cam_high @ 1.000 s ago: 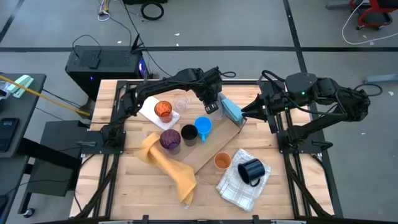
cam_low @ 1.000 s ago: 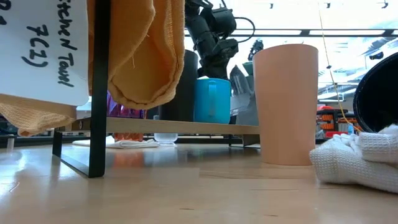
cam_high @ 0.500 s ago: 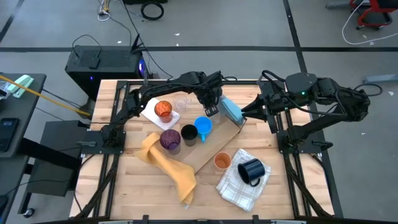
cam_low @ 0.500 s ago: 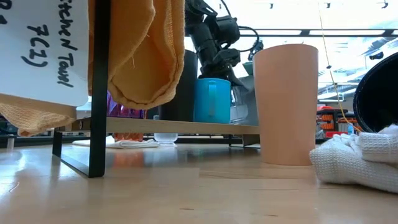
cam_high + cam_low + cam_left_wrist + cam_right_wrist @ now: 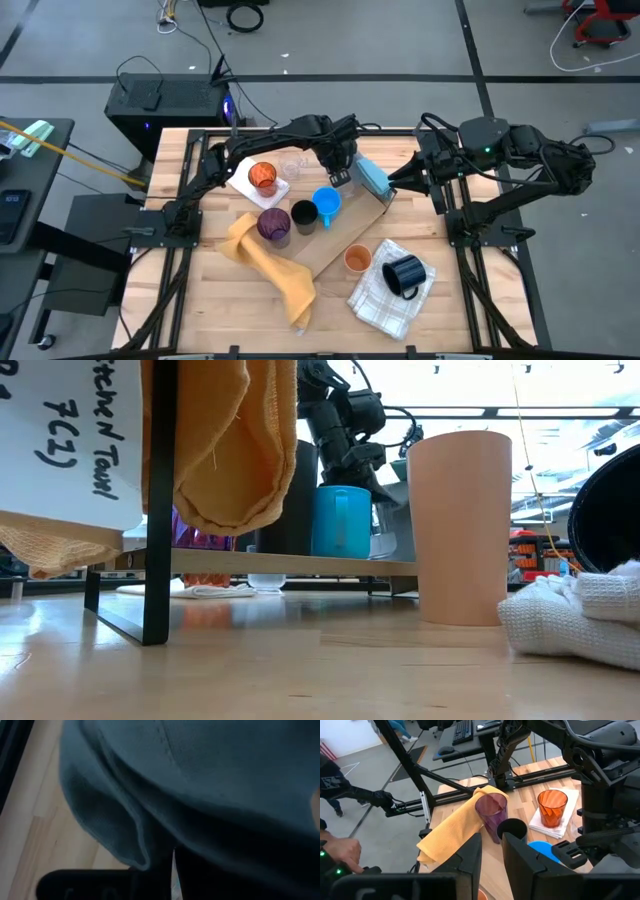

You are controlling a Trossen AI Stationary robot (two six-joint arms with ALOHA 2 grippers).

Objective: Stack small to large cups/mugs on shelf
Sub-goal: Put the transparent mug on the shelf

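Observation:
On the wooden shelf (image 5: 335,245) a purple cup (image 5: 273,225), a black cup (image 5: 303,214) and a bright blue mug (image 5: 327,203) stand upright in a row. An orange cup (image 5: 357,259) stands on the table. A dark navy mug (image 5: 404,274) rests on a checked cloth. A red-tinted cup (image 5: 263,178) stands on a white napkin, with a clear cup (image 5: 292,163) beside it. My left gripper (image 5: 345,178) is shut at the left edge of the blue-grey folded cloth (image 5: 372,178), behind the blue mug. My right gripper (image 5: 491,865) hovers open and empty over the far right. My left gripper meets the blue-grey cloth's folded edge (image 5: 142,857) with its shut fingertips (image 5: 100,882), slanting down from the far left. A thin light slit shows between the fingers. I cannot tell whether a layer is caught. The cloth lies on the shelf's far end.
A yellow towel (image 5: 270,265) drapes over the shelf's left end and hangs to the table. The checked cloth (image 5: 385,300) lies at the near right. A black frame (image 5: 190,190) borders the table. A person's hand (image 5: 340,851) shows beyond the table's edge.
My left gripper has sunk a little toward the blue-grey cloth behind the blue mug and then kept still. The cups and the right arm have not moved.

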